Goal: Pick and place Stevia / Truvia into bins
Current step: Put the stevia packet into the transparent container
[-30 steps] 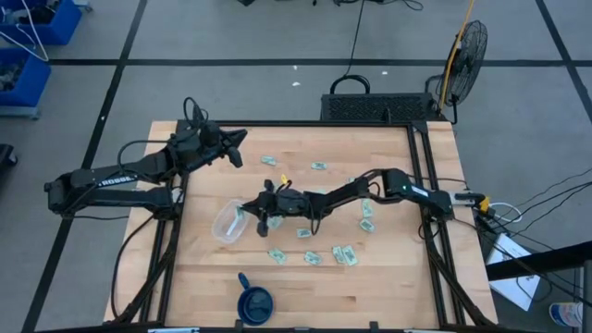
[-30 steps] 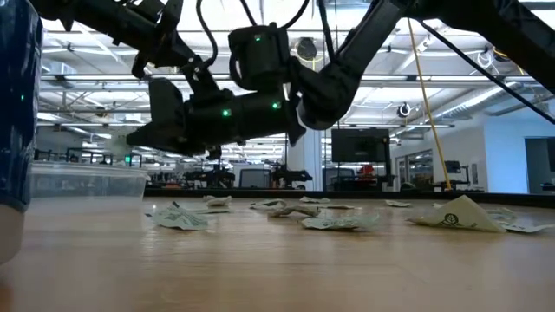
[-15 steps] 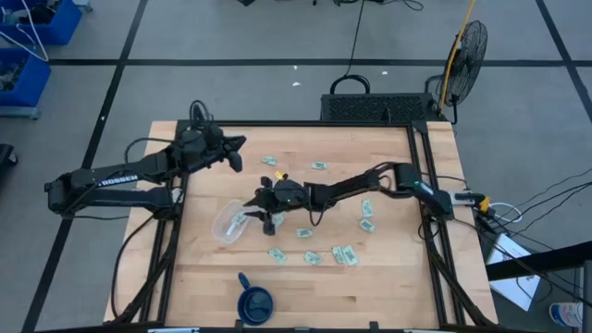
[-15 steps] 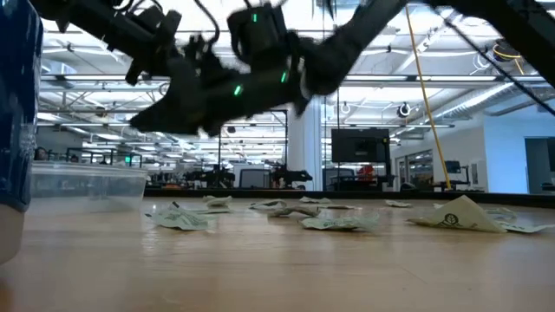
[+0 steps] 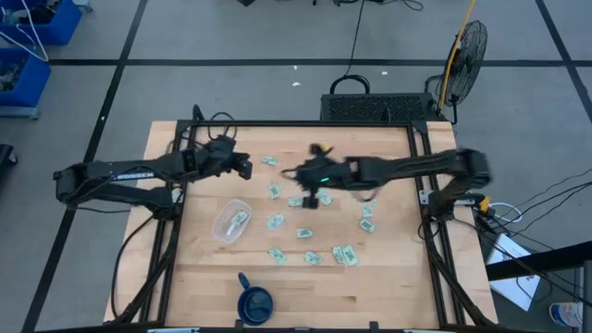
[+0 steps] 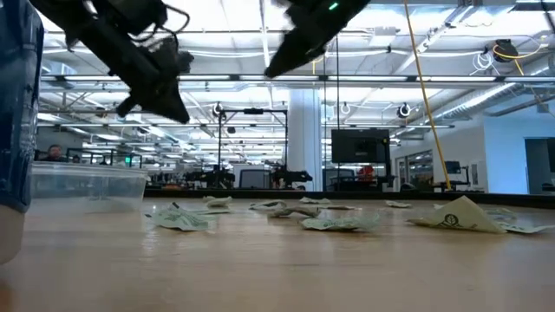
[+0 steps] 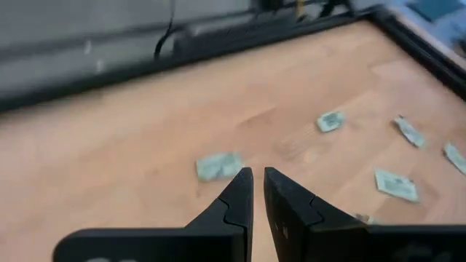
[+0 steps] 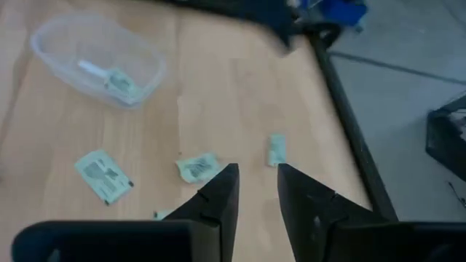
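Grey floor surrounds the wooden desk [image 5: 379, 277]. From above, green sachets [image 5: 313, 258] lie scattered mid-desk; the clear tub [image 5: 228, 223] holds one, no print readable. At desk level, a folded sachet [image 6: 460, 215] shows an unreadable round mark. Left hand [image 7: 258, 191] hovers above a sachet [image 7: 218, 166], fingers narrowly parted, empty. Right hand [image 8: 256, 182] hangs above the sachets, fingers parted, empty.
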You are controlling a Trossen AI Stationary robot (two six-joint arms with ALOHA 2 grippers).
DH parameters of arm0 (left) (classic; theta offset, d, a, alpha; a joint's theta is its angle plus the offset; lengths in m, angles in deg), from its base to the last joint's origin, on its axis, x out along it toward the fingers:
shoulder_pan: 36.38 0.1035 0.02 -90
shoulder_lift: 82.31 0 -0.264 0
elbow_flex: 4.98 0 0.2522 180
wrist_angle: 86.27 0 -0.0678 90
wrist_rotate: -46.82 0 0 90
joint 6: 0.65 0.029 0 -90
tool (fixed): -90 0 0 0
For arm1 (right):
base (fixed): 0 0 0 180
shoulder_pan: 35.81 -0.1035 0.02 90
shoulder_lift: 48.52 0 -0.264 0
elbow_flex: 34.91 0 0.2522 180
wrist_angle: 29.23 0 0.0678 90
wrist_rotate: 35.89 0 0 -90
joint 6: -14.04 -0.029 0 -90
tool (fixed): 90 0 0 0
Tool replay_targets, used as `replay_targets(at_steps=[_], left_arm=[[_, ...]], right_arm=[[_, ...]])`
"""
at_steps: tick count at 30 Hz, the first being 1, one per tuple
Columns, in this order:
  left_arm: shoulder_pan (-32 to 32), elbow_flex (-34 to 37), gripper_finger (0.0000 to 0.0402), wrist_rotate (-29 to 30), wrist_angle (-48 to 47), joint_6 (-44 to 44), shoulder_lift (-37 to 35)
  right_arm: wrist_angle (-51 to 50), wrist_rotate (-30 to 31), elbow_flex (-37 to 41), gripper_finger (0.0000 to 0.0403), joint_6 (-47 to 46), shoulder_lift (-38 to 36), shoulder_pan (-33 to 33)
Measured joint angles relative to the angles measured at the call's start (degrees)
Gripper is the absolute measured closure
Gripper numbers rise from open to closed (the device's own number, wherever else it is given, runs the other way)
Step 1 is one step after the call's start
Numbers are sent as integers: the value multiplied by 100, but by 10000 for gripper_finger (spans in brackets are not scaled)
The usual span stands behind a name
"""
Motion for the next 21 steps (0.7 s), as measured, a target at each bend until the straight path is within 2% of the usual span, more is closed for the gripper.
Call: replay_targets(at_steps=[6, 9, 12, 16, 21], left_arm=[[13, 4, 362, 179, 62, -728, 1121], [16, 5, 362, 181, 577, -941, 1595], [54, 4, 362, 76, 1396, -1306, 2014], [216, 0, 362, -233, 2173, -1547, 2518], [366, 4, 362, -289, 2551, -1824, 3077]], right_arm=[[49, -16, 1773, 317, -640, -2163, 315], [456, -18, 2896, 317, -806, -3256, 435], [1312, -20, 3963, 316, -726, -4164, 520], [2496, -23, 5099, 316, -488, -4905, 683], [3460, -23, 5597, 317, -399, -5241, 945]])
